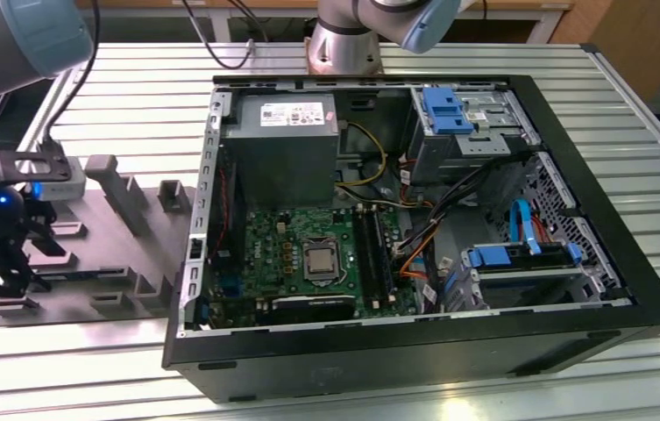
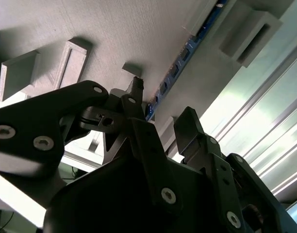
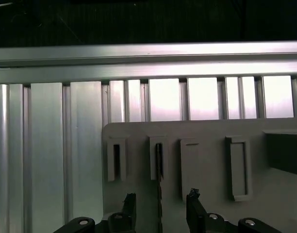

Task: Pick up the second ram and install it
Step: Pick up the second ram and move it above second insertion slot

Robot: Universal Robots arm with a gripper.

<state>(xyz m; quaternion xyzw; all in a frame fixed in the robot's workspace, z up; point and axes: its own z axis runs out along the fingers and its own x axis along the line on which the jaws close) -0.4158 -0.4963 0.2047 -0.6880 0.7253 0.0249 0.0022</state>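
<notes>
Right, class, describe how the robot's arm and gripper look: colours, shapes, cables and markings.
The arm has silver-grey metal tubes and rounded pale blue-grey joint caps. The gripper is matt black, built from flat linked plates with silver screw heads, ending in two slim fingers. A small blue light glows near the wrist.

No writing can be read in any view. The only printed thing is a white label [image 1: 287, 112] on the upper face of the grey power supply [image 1: 280, 153]. That sits inside the open computer case [image 1: 423, 355], well apart from the gripper [image 1: 3, 272], towards the exterior view's right of it. Its print is too small to make out.
</notes>
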